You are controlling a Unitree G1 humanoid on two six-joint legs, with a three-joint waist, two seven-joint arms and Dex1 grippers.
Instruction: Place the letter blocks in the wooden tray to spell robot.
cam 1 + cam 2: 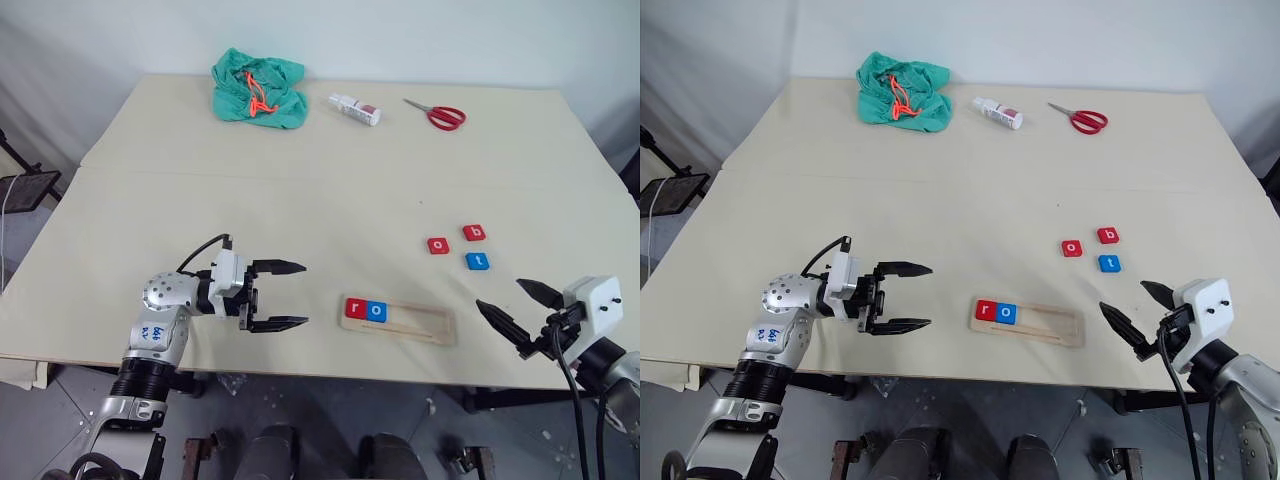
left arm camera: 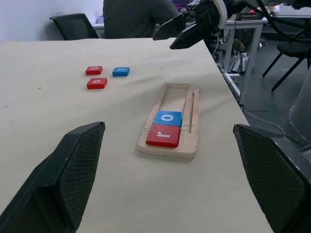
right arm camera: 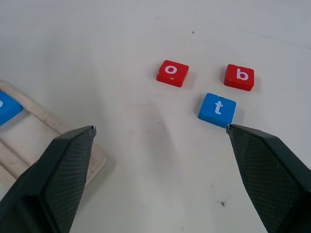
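Red r (image 1: 355, 308) and blue o (image 1: 376, 311) sit at the tray's (image 1: 430, 327) left end; b (image 1: 474, 232), o (image 1: 438, 245) and t (image 1: 478, 261) lie beyond it. Both the left gripper (image 1: 283, 296) and right gripper (image 1: 514, 304) gape wide, empty. The right should likely take b next, squarely by its edges.

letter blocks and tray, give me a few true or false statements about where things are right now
1. The wooden tray holds two blocks, the red r and the blue o. True.
2. The red b block sits in the tray. False: it lies on the table, beyond the tray, near the red o and the blue t.
3. The right gripper is clamped on the blue t. False: its jaws are open and hold nothing.
4. The left gripper has open, empty jaws, pointing toward the tray. True.
5. The scissors lie inside the tray. False: they are at the table's far edge.
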